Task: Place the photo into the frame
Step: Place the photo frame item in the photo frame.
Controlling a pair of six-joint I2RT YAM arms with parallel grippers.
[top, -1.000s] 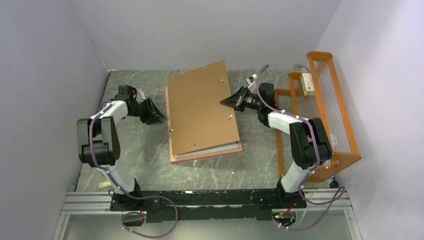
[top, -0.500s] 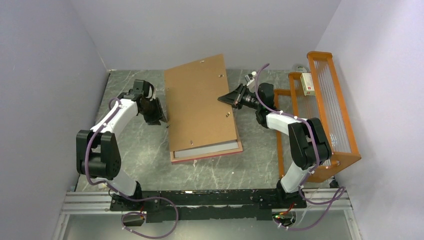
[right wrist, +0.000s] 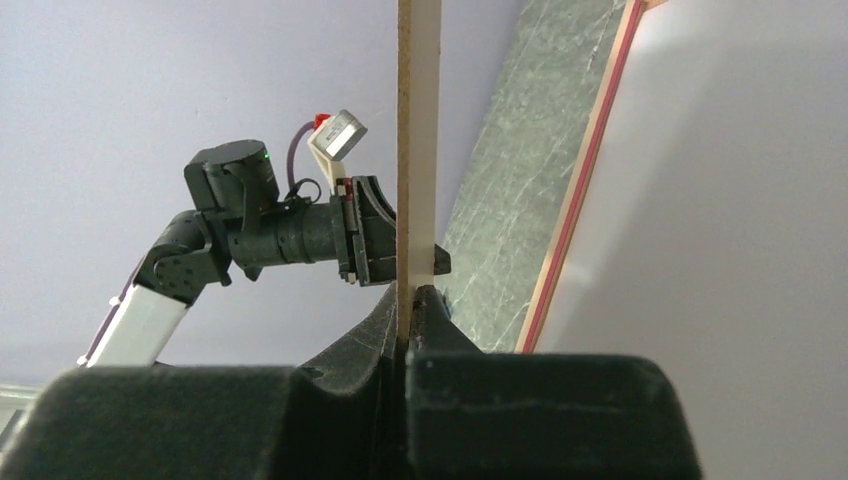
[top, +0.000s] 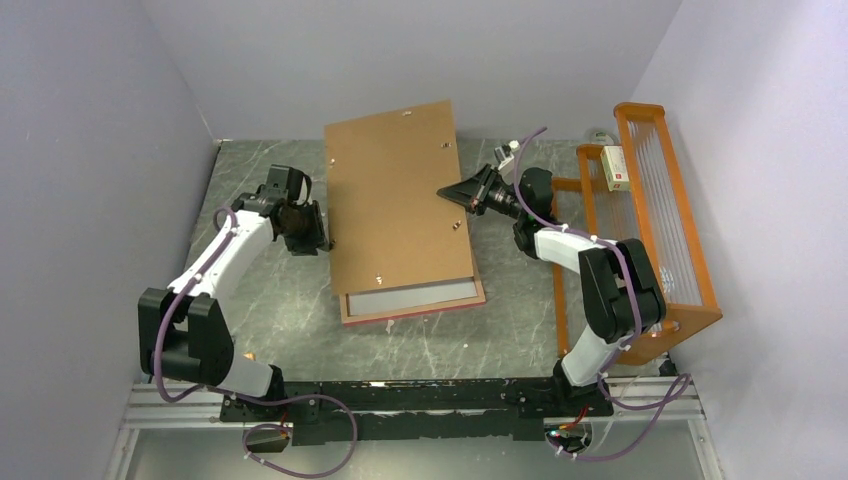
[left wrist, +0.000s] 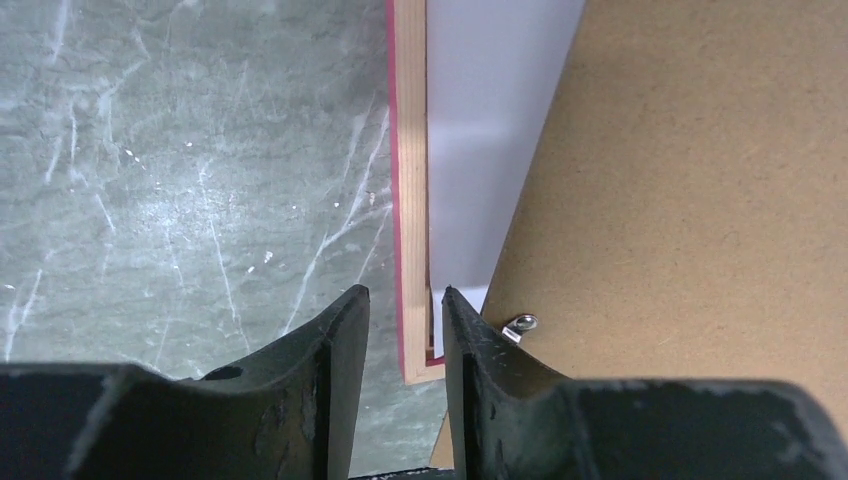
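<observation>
The frame (top: 412, 312) lies face down on the table, with a pale wood back and pink edges. The photo (top: 410, 297) rests inside it, white back up, mostly hidden under the brown backing board (top: 395, 195). My right gripper (top: 447, 192) is shut on the board's right edge (right wrist: 415, 150) and holds that side tilted up above the frame. My left gripper (top: 318, 240) is open at the frame's left edge. In the left wrist view its fingertips (left wrist: 352, 300) straddle the wooden rail (left wrist: 410, 200) at a corner, beside the photo's white back (left wrist: 490, 120).
An orange wire rack (top: 660, 230) stands at the right against the wall, with a small box (top: 614, 168) on its far end. A metal tab (left wrist: 520, 323) sticks out of the board near my left fingers. Grey walls close in the left, far and right sides.
My right gripper has lifted the backing board higher, uncovering the photo's white back at the near end. My left arm has risen a little beside the frame's left edge.
</observation>
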